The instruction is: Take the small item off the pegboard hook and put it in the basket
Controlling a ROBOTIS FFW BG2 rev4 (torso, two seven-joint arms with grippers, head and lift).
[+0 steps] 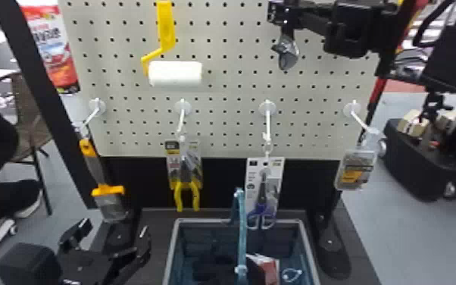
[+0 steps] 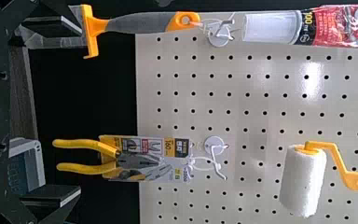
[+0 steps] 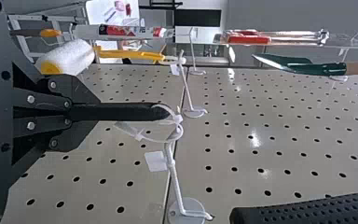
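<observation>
Now your head view looks forward and down on the pegboard (image 1: 235, 77) from farthest back. Your left wrist view squarely faces its left part, nearer, sharing the pliers (image 1: 188, 185); your right looks slantwise across it, up close. All three catch the roller (image 1: 175, 73)!

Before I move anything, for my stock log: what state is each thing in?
Left gripper: open
Right gripper: shut, beside a white ring
Paint roller: hanging, roller end down
Scraper: hanging, blade end down
Pliers: carded, hanging, handles down
Scissors: carded, hanging, handles down
Small pack: hanging
Basket: open-topped, handle up, things inside
</observation>
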